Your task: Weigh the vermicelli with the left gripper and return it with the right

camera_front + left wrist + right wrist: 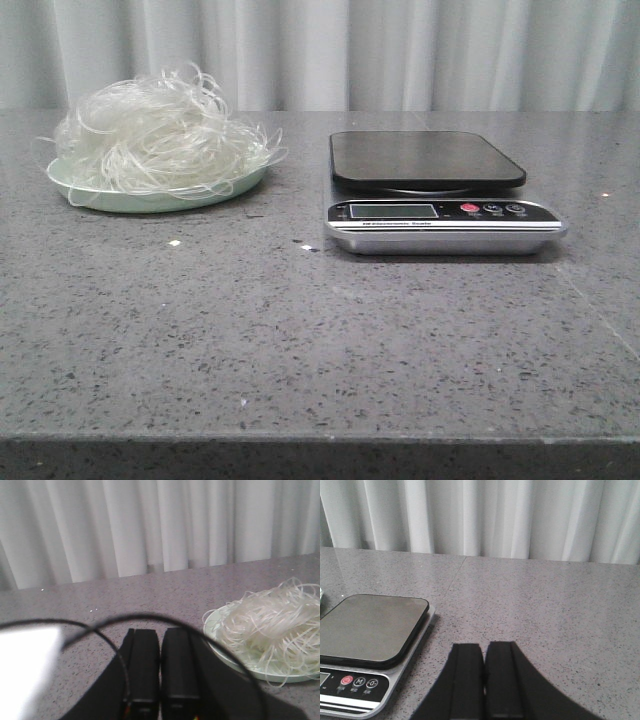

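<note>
Nearest the onlooker, the table (300,350) is bare grey stone. Neither arm appears in the front view; both are held back from the work area.

Left gripper (160,665): its fingers are together, with only a thin seam between them, and they hold nothing. A thin black cable (95,630) arcs over the fingers. The plate (220,652) lies just ahead of the fingertips and to one side, apart from them. The vermicelli (272,622) is heaped on the plate, with a few strands hanging over the rim.

Right gripper (484,680): its fingers are also together and empty. The scale (370,645) sits ahead of the fingertips and to one side, not touching them. Its dark platform (425,160) carries nothing. The display (393,211) is too small to read.

Beyond both grippers, a pale curtain (320,50) closes off the far edge of the table.

Step in hand: judged from this layout, the task has not begun. The noodles are on the plate and the scale is unloaded.

Next move, as a judgement: the left gripper needs to part its fingers, advance over the plate, descend into the heap and close on a central mass of strands. A shallow or off-centre grip is likely to trail loose strands or drag the plate. The lift should clear the rim before travel to the platform.
</note>
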Tool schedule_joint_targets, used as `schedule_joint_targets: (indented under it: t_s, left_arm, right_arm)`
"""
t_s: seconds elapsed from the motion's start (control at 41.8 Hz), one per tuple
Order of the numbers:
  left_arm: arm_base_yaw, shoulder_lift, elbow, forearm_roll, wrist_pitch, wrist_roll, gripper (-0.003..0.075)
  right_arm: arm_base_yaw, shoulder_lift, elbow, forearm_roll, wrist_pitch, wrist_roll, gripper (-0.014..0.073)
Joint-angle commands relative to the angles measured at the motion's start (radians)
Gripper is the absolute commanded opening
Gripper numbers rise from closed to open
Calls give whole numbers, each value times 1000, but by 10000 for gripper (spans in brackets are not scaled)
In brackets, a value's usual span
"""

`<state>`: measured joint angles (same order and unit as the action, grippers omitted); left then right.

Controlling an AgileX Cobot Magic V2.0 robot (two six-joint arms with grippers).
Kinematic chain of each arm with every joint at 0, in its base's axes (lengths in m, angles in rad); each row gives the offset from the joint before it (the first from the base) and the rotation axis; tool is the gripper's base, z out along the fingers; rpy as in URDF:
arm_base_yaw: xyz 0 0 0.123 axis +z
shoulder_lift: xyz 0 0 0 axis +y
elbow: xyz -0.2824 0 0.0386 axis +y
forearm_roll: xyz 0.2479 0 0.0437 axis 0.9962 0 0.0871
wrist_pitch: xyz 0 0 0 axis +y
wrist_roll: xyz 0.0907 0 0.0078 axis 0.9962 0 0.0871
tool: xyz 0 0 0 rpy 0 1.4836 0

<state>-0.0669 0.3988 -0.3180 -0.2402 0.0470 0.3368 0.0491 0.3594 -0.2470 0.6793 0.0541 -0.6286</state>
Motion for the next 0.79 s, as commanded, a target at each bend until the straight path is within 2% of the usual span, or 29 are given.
schedule_joint_targets:
  t_s: [0.0, 0.096, 0.192, 0.431, 0.479, 0.575, 0.766]
  left_arm:
    - [27, -71, 30, 69, -74, -112, 137]
    - [43, -151, 92, 150, -74, -229, 137]
    - [44, -240, 159, 185, -74, -287, 137]
    - [44, -431, 311, 190, -72, -295, 137]
    - [44, -424, 330, 210, -94, -328, 137]
    - [20, -424, 328, 330, -23, -480, 137]
    - [3, -424, 329, 334, -14, -486, 137]
  right_arm:
    - [-7, 3, -27, 6, -54, -10, 151]
    - [-7, 3, -27, 6, -54, -10, 151]
    - [-7, 3, -27, 6, -54, -10, 151]
    - [-7, 3, -27, 6, -54, -10, 151]
    - [-7, 3, -27, 6, -54, -10, 151]
    - [-7, 5, -27, 6, -54, -10, 151]
    - [-7, 5, -27, 6, -54, -10, 151]
